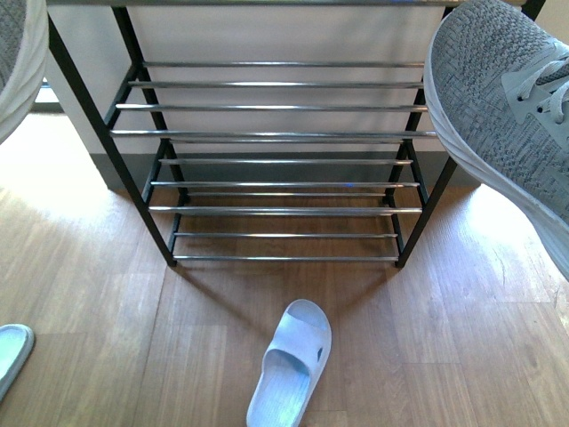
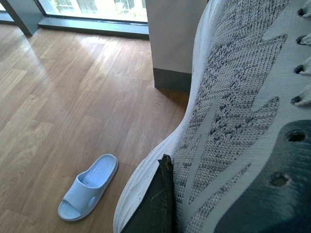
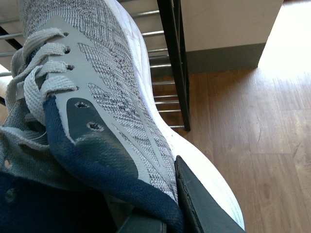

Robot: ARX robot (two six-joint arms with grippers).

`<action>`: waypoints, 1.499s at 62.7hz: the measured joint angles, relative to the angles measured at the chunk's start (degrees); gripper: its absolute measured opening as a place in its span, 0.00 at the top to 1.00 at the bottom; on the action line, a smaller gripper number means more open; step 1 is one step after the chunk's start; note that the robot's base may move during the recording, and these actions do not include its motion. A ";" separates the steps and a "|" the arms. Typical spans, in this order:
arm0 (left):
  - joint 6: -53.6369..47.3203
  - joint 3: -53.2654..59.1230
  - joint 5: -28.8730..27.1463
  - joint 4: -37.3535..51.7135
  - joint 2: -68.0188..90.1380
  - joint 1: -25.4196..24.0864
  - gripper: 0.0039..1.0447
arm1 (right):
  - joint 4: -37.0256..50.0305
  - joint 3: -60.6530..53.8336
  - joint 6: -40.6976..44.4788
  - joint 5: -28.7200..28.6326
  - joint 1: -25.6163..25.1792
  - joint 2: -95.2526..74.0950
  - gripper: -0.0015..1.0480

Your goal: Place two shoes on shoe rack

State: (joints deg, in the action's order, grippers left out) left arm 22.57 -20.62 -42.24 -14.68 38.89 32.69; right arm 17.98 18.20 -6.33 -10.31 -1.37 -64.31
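My right gripper [image 3: 165, 213] pinching grey sneaker [image 1: 498, 107], long axis diagonal, toe toward shoe rack [image 1: 276, 133]; left gripper [image 2: 194, 208] pinching second sneaker [image 1: 18, 62].

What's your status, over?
Left gripper shut on left sneaker, right gripper on right sneaker. Neither on shoe rack yet. Blue slide on floor before it.

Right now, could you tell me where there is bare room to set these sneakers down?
Every visible tier of the shoe rack is bare, post to post. The floor right of the pale blue slide is open. Crowded: the upper corners, where the left sneaker and right sneaker are held.
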 joint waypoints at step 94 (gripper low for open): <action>0.04 0.00 0.00 0.00 0.00 0.02 0.99 | -12.00 53.79 -29.16 18.29 14.75 -52.19 0.99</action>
State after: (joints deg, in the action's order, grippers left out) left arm 22.61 -20.62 -42.24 -14.68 38.89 32.71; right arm 5.98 71.99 -35.48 7.99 13.39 -116.51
